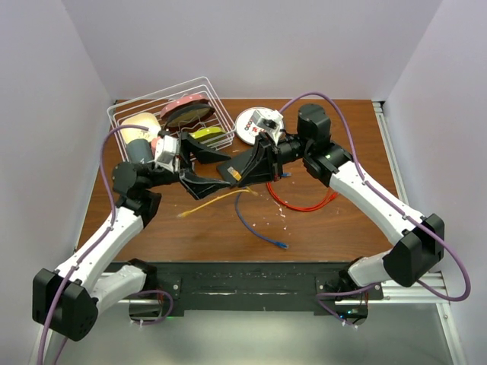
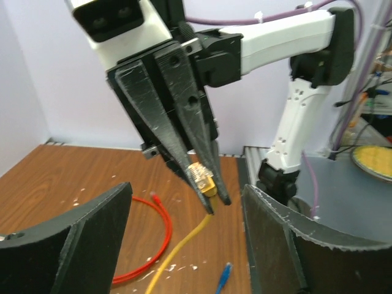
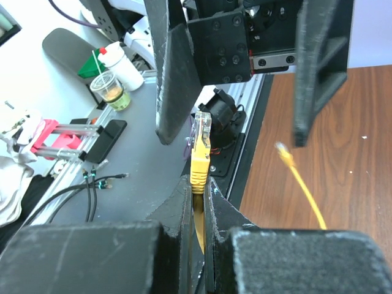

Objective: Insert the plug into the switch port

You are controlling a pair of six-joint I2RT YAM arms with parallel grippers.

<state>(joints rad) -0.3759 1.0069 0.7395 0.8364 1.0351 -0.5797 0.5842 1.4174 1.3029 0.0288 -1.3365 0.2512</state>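
Tabletop (image 1: 342, 228) bears red cable (image 2: 166, 233), blue cable (image 2: 224, 275); right jaws pinch plug (image 3: 202, 131), left jaws wide.

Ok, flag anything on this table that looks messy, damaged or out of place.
White flecks are scattered over the wooden table around the loose red cable and blue cable, like chipped debris. The left gripper has fingers with worn, whitish, ragged edges. Nothing else stands out.
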